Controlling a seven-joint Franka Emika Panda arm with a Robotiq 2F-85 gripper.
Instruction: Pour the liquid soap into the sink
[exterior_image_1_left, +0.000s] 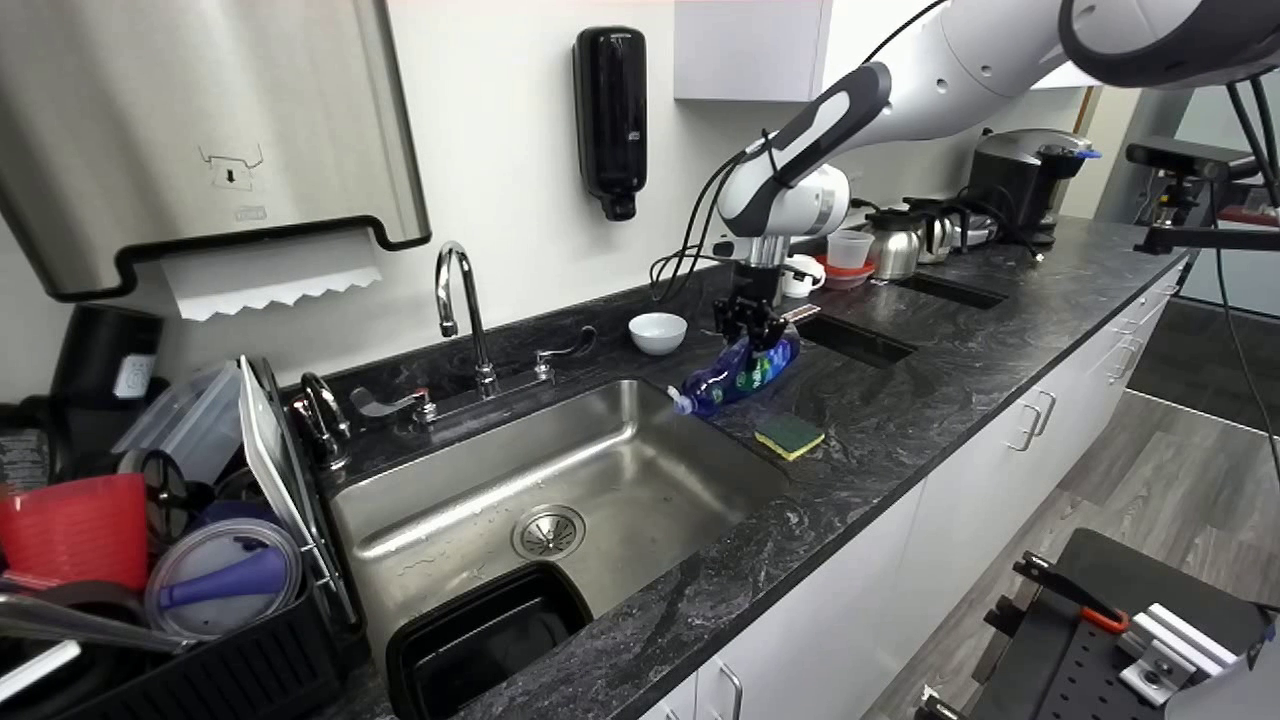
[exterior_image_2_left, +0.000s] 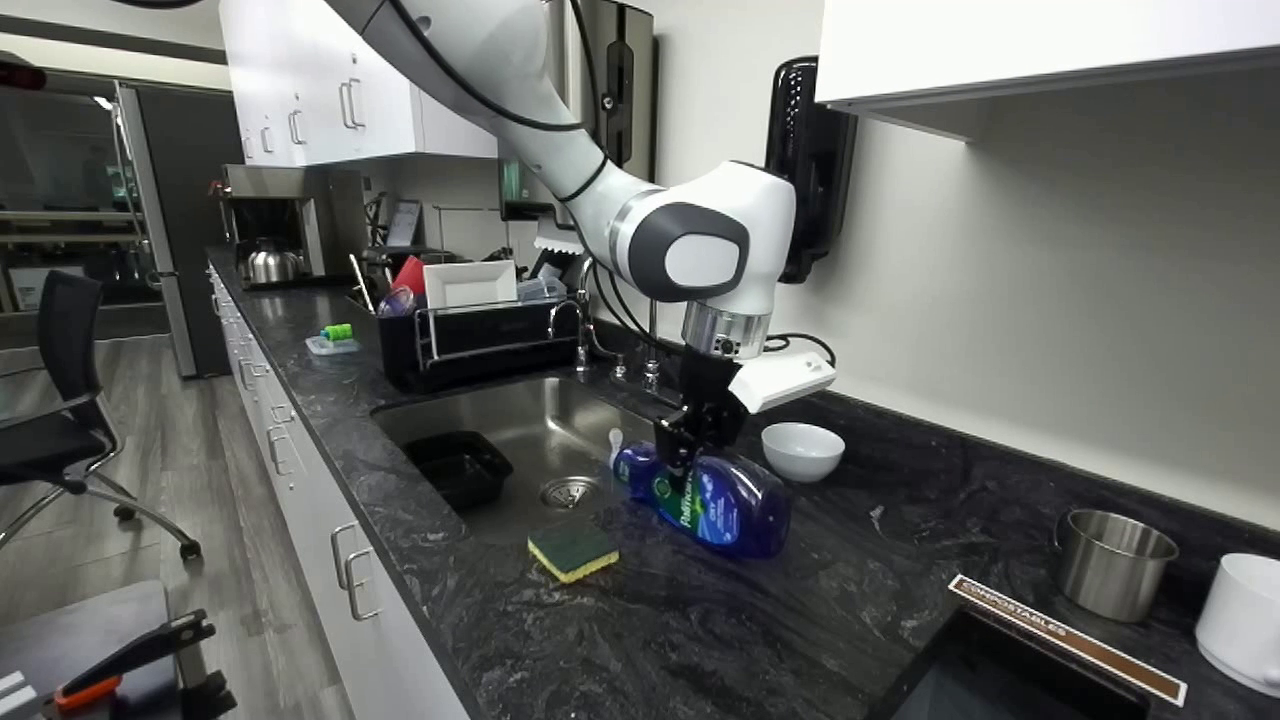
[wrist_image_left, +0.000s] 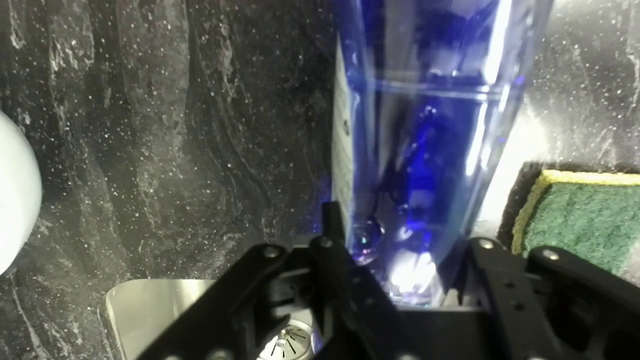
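Note:
The liquid soap (exterior_image_1_left: 768, 368), a clear blue bottle with a green and blue label, lies tipped nearly on its side in both exterior views. Its pale cap (exterior_image_2_left: 616, 440) points toward the sink (exterior_image_1_left: 650, 470) and sits around the basin's near rim. My gripper (exterior_image_2_left: 682, 462) is shut around the bottle's middle from above. In the wrist view, the black fingers (wrist_image_left: 334, 222) flank the blue bottle (wrist_image_left: 430, 135), whose cap end is hidden behind the gripper. No stream of liquid shows. The steel basin has a round drain (exterior_image_1_left: 548, 532).
A green and yellow sponge (exterior_image_1_left: 788, 437) lies beside the sink's rim near the bottle. A white bowl (exterior_image_2_left: 802, 452) stands by the wall. The chrome faucet (exterior_image_1_left: 470, 310) rises behind the basin, a black tub (exterior_image_1_left: 490, 640) sits in it, and a loaded dish rack (exterior_image_2_left: 480, 335) stands beyond.

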